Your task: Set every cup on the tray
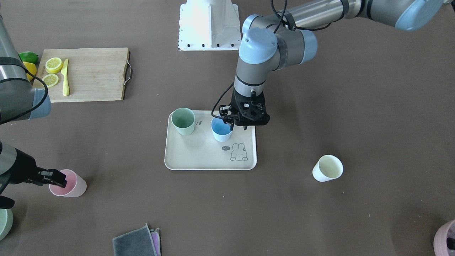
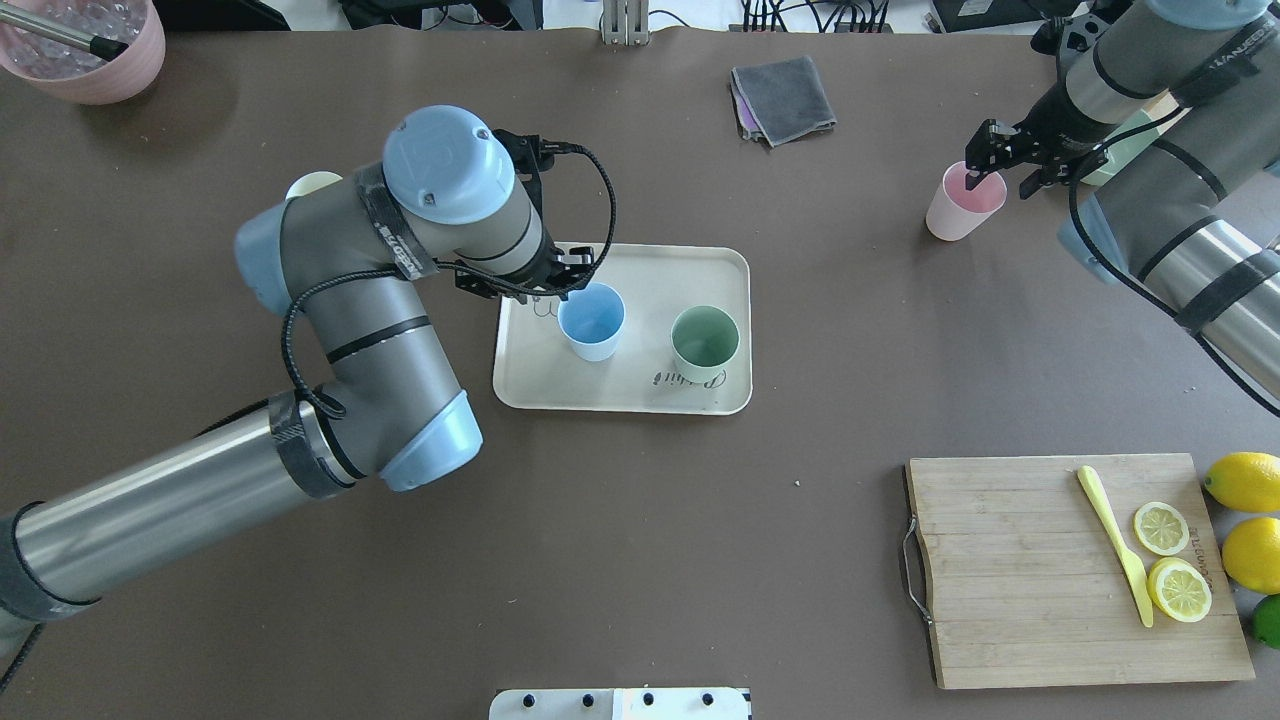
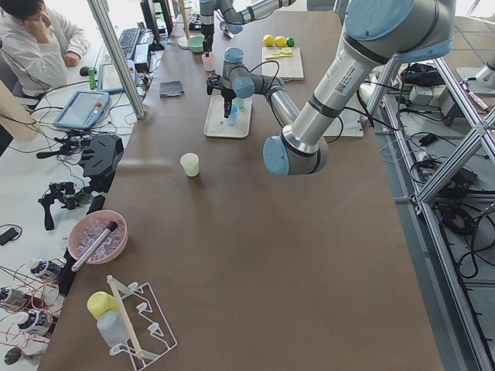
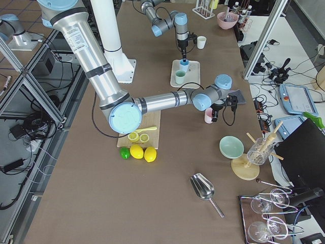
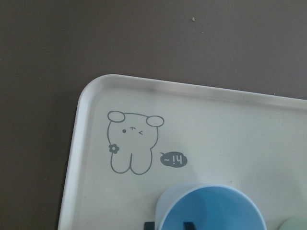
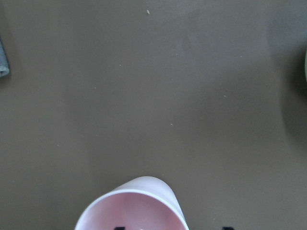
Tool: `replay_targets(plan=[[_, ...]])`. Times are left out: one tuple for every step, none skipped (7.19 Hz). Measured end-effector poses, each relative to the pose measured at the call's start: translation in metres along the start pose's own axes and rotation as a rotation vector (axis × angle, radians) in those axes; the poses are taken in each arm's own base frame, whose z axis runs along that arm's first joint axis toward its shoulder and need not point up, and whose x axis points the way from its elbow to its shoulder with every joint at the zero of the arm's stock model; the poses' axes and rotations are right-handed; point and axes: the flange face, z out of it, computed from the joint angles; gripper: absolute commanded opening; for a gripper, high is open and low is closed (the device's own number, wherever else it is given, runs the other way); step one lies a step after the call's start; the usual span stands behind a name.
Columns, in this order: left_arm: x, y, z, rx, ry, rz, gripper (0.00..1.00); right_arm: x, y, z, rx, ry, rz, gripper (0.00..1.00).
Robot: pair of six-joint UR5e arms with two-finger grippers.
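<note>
Overhead exterior view: beige tray [image 2: 640, 395] sits mid-counter [image 2: 700, 560], with blue cup [image 2: 592, 320] and green cup [image 2: 705, 342] both upright on it and apart from each other. The blue one is nearer the rabbit drawing [image 1: 239, 152]. Left gripper [image 1: 231, 124] hangs over the blue cup's rim, pointing down. Its wrist view shows one finger inside the cup and one outside, with a gap between the inner finger and the wall, so it's spread, not pinching. Pink cup [image 2: 962, 205] stands upright on the bare counter, well off the tray, toward the robot's right. Right gripper [image 2: 1000, 181] is at that cup with fingers spread wide, one dipped into the mouth, the other outside the wall and clear of it. Cream cup [image 1: 327, 168] is upright on the counter on the left arm's side, off the tray, mostly hidden behind that arm from overhead. Cutting board [image 2: 1075, 570] carries lemon slices [image 2: 1162, 528] and a yellow knife [image 2: 1115, 547]. Folded grey cloth [image 2: 785, 98] lies at the far edge.
</note>
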Motion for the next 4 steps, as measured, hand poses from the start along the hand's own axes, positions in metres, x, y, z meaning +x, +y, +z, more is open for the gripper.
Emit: replay_targets(plan=[[-0.051, -0.031, -0.019, -0.01, -0.004, 0.051, 0.98, -0.002, 0.004, 0.006, -0.006, 0.005, -0.004, 0.0], [-0.107, -0.065, -0.033, -0.004, -0.031, 0.108, 0.98, -0.003, 0.007, 0.009, -0.011, 0.005, -0.007, 0.0], [-0.163, -0.098, -0.039, 0.005, -0.075, 0.146, 0.98, -0.01, 0.009, 0.008, -0.013, -0.003, -0.016, 0.0], [-0.21, -0.127, -0.035, 0.001, -0.121, 0.154, 0.97, -0.024, 0.014, 0.002, -0.014, -0.026, -0.029, 0.0]])
